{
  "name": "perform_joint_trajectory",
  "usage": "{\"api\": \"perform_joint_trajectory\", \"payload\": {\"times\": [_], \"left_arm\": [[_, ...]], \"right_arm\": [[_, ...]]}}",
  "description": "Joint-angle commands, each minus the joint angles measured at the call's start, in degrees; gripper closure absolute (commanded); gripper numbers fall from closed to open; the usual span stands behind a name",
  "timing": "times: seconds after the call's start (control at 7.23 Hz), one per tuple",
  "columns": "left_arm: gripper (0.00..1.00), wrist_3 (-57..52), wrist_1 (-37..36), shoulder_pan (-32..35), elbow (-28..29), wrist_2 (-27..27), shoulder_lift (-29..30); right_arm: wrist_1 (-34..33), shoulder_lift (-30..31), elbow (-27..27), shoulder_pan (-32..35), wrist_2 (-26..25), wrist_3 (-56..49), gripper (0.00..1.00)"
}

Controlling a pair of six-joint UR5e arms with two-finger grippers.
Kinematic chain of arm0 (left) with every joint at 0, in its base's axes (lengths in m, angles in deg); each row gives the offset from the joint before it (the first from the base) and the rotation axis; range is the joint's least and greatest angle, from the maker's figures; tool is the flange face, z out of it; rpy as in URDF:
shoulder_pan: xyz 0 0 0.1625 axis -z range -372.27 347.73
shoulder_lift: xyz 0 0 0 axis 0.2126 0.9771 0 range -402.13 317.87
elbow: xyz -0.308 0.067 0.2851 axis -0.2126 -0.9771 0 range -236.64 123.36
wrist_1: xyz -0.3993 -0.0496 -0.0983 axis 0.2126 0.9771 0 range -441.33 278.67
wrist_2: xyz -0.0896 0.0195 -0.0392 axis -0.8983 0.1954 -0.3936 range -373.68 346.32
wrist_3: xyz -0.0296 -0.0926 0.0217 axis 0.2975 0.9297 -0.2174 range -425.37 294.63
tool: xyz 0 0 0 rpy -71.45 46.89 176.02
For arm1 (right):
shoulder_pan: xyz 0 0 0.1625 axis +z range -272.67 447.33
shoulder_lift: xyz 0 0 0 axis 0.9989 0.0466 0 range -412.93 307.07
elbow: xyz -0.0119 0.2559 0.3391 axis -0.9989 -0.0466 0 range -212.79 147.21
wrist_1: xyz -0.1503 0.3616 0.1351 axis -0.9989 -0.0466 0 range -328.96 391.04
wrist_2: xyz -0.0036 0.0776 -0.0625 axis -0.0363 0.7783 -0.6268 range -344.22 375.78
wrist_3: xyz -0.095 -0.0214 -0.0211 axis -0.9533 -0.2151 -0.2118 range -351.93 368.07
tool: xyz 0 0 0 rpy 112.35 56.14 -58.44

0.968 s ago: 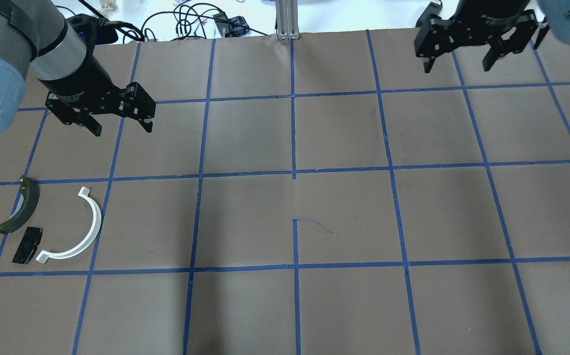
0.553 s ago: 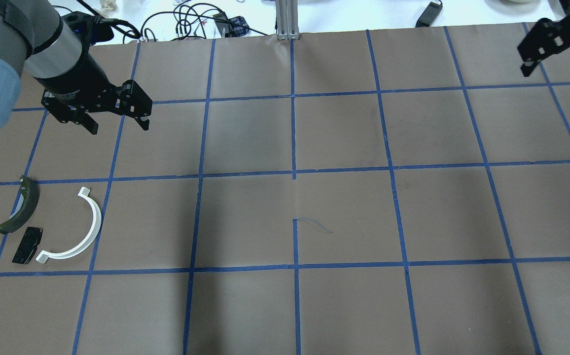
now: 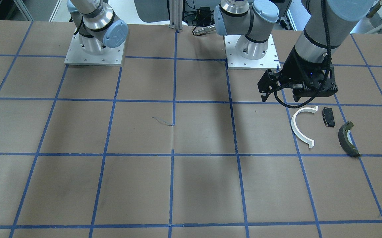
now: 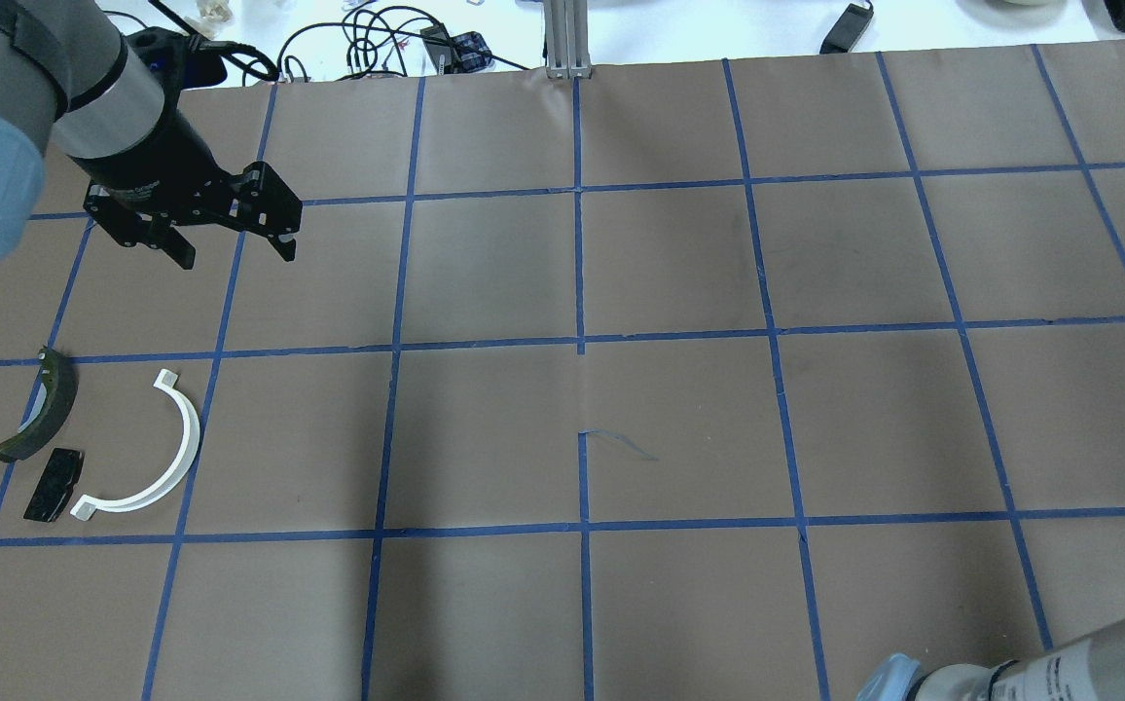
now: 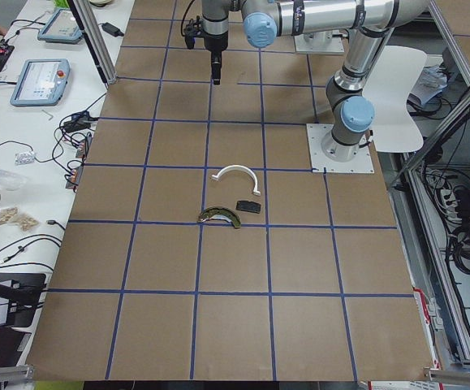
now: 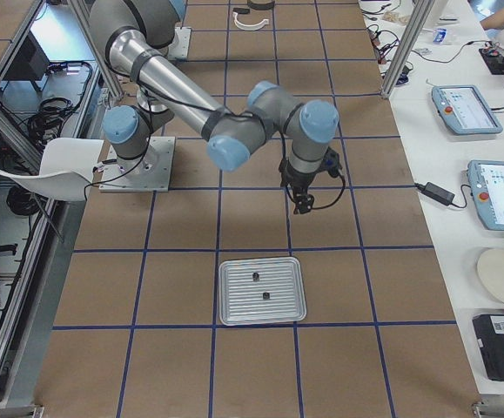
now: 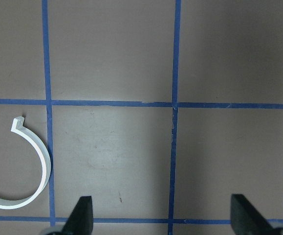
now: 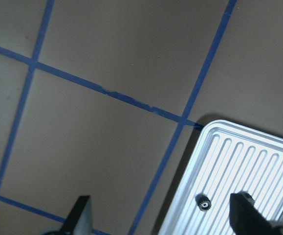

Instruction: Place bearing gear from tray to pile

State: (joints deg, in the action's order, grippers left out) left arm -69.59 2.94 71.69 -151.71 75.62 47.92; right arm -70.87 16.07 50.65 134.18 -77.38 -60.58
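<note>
The ribbed metal tray lies on the table with two small dark parts on it. The right wrist view shows the tray's corner and a small dark gear with a bright centre on it. My right gripper is open and empty, hovering beside the tray's edge. The pile is a white half-ring, a black pad and an olive curved shoe. My left gripper is open and empty, held above the table beyond the pile.
The brown paper table carries a blue tape grid. Cables and a metal post lie at its far edge. My right arm's elbow shows at the bottom right of the overhead view. Both arm bases stand at the robot's side.
My right gripper has swept right, out of the overhead view, and part of the right arm now shows at its bottom right corner. The left gripper has barely moved. The pile is unchanged.
</note>
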Motion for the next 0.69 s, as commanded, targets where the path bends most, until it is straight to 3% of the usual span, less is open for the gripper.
{"api": "perform_joint_trajectory", "payload": {"times": [0.0,0.28,0.55], "left_arm": [[0.00,0.0,-0.2,0.0,0.1,-0.1,0.5],[0.00,-0.2,-0.1,-0.3,0.1,0.2,0.4],[0.00,-0.2,-0.2,-0.2,0.3,1.1,0.7]], "right_arm": [[-5.8,-9.2,0.1,-6.9,0.0,-22.0,0.00],[-11.8,-12.9,1.3,-9.0,0.5,-24.9,0.00],[-18.1,-12.7,6.8,-10.6,2.2,-19.9,0.00]]}}
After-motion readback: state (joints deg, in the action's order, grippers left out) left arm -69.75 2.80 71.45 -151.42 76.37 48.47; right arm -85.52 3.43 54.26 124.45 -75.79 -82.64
